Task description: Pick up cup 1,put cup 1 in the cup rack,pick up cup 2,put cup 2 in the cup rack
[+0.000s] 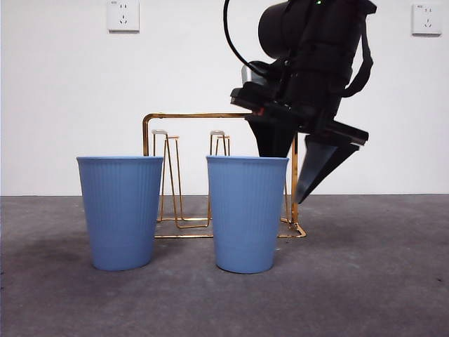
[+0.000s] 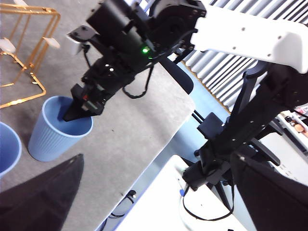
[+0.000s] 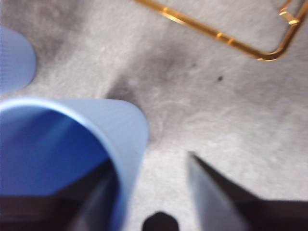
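1. Straddling the rim of the nearer blue cup, the right gripper is hanging with its jaws spread apart: one jaw is dipping inside the cup's mouth and the other is sitting outside the wall, with nothing clamped between them so far as the pictures show.
2. Standing upright on the grey table, the other blue cup is sitting well to the left of the cup under the gripper, apart from it and untouched.
3. Behind and between the two cups, the cup rack is standing on the table, its gold frame and pale-tipped prongs showing over the cups' rims; no cup is hanging on it.
4. Right of that cup, the outer jaw is pointing down toward the table, just in front of the rack's right post.
5. Waiting off to the side, the left gripper is showing only dark jaw edges in its own wrist view, and it is wide open.
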